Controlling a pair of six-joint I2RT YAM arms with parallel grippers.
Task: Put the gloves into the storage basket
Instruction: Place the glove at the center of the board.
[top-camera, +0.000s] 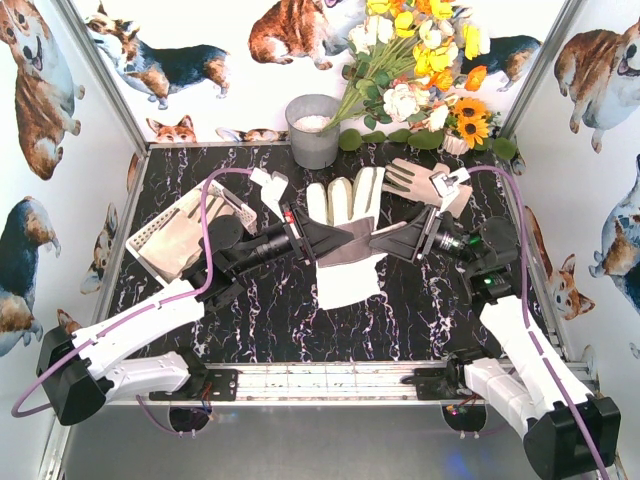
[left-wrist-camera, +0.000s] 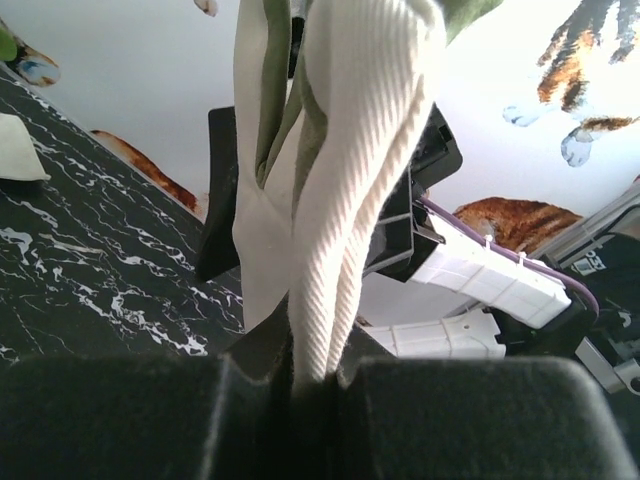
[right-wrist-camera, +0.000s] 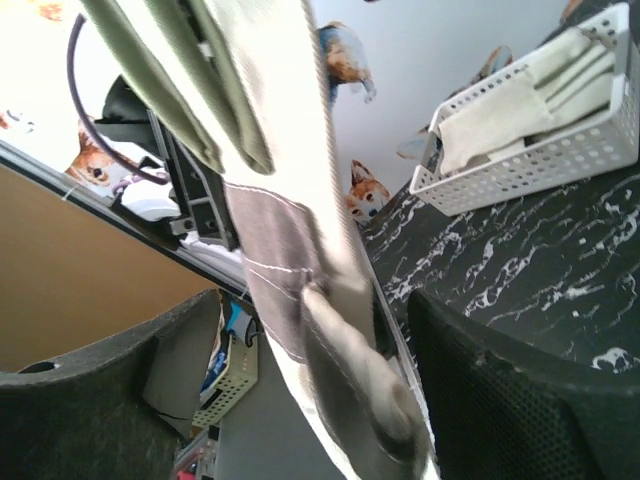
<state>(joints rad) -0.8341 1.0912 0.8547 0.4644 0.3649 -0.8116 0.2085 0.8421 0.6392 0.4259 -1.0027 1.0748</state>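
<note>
A cream-white glove (top-camera: 350, 280) with grey-olive patches hangs over the middle of the table between both arms. My left gripper (top-camera: 318, 240) is shut on it, and the left wrist view shows the glove's ribbed edge (left-wrist-camera: 350, 150) pinched between the jaws (left-wrist-camera: 315, 385). My right gripper (top-camera: 377, 240) is open. Its two fingers stand wide apart on either side of the same glove (right-wrist-camera: 300, 250) without clamping it. A second glove (top-camera: 410, 178) lies flat at the back right. The white slotted storage basket (top-camera: 160, 225) sits at the left with a glove (right-wrist-camera: 500, 120) lying inside it.
A grey metal bucket (top-camera: 313, 130) stands at the back centre. A bunch of artificial flowers (top-camera: 430, 70) leans over the back right corner. Corgi-print walls close in the black marbled table (top-camera: 300, 330) on three sides.
</note>
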